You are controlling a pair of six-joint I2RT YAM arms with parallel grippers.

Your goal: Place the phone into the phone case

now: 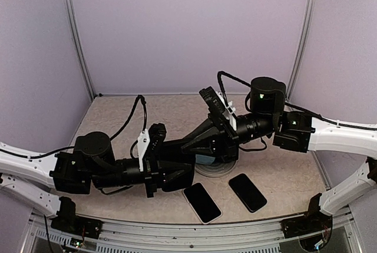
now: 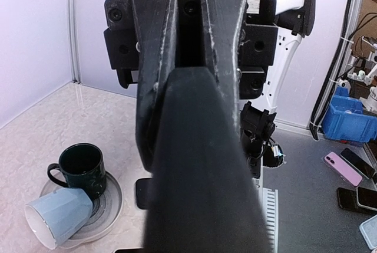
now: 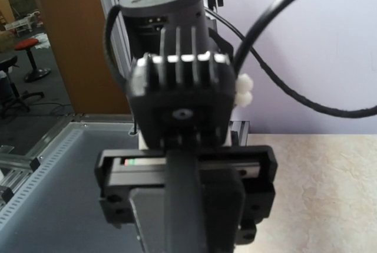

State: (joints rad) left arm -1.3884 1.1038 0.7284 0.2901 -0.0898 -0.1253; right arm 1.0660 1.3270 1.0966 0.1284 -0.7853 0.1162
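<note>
Top external: mounted high behind the arm bases and tilted down toward the far wall [image 1: 188,29]; the whole table [image 1: 283,176] is taken in from mid distance.
Left wrist: carried on the left arm [image 1: 35,164], very close behind its own fingers [image 2: 200,194]; pointed toward the right arm [image 2: 285,58].
Right wrist: held very close to a black finned motor housing [image 3: 177,88]; tabletop is seen at 4 o'clock.
Shared: the saucer [image 1: 215,171] is seen centrally from above, and at 8 o'clock by the left wrist.

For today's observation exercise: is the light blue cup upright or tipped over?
Tipped over. The light blue cup lies on its side, mouth facing sideways, beside the upright dark mug.
</note>
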